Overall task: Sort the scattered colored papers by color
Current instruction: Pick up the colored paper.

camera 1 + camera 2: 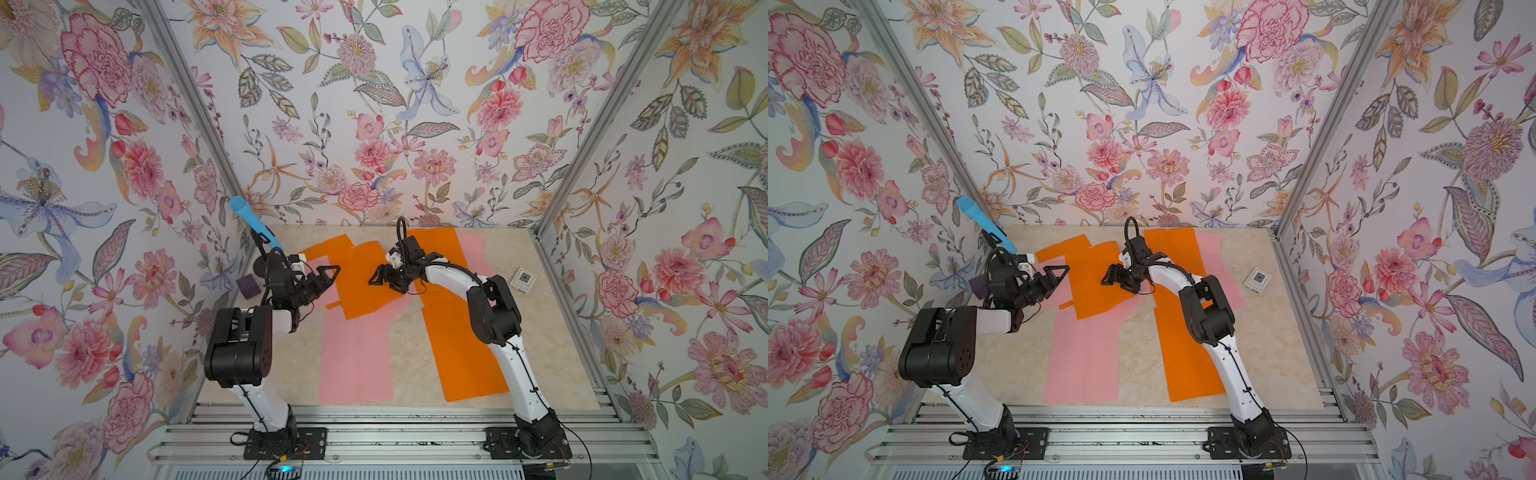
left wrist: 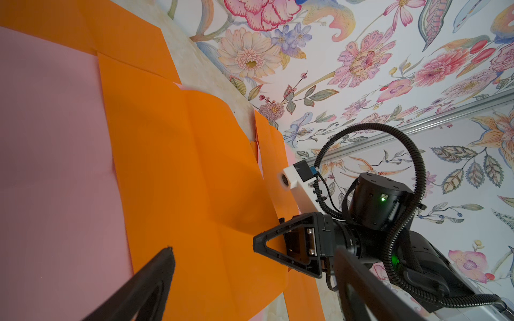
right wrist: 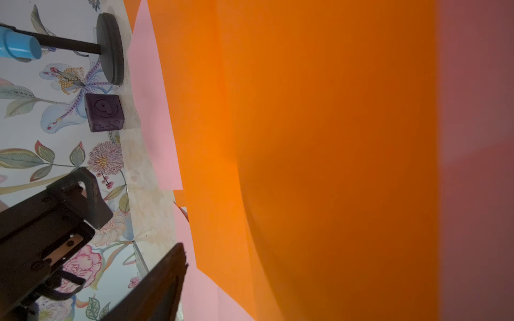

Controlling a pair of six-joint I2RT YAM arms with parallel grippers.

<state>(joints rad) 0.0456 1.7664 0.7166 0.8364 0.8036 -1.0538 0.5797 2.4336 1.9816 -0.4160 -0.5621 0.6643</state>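
Nearest the arm bases, the near pink sheet (image 1: 355, 357) is lying flat on the desk (image 1: 540, 353). To its right the long orange sheet (image 1: 461, 353) is running toward the back wall, passing beneath the right arm. Further in, the creased orange sheet (image 1: 361, 286) is resting askew across the near pink sheet's far end, and both grippers are hanging over it. The left gripper (image 1: 326, 281) is sitting at its left edge with jaws spread wide and nothing between them. The right gripper (image 1: 383, 281) is sitting at its right edge, jaws likewise apart, but with the sheet coming in between them and hiding one finger in the right wrist view. Beyond them, the far orange sheet (image 1: 326, 249) is poking out at the back left, and the far pink sheet (image 1: 471, 249) is peeking from under the long orange one. The colours are lying mixed, so most of the sorting is probably waiting to be done. These papers are looking very light, thin and limp. Lifted, they are likely to sag and flutter, and pulled, they are likely to slide easily and drag a neighbour along. Lying flat, they are offering nothing to pinch, so a free corner or a bowed, crease-raised edge is probably the best hold. A gentle pinch should be enough, and a hard tug is risking a tear.
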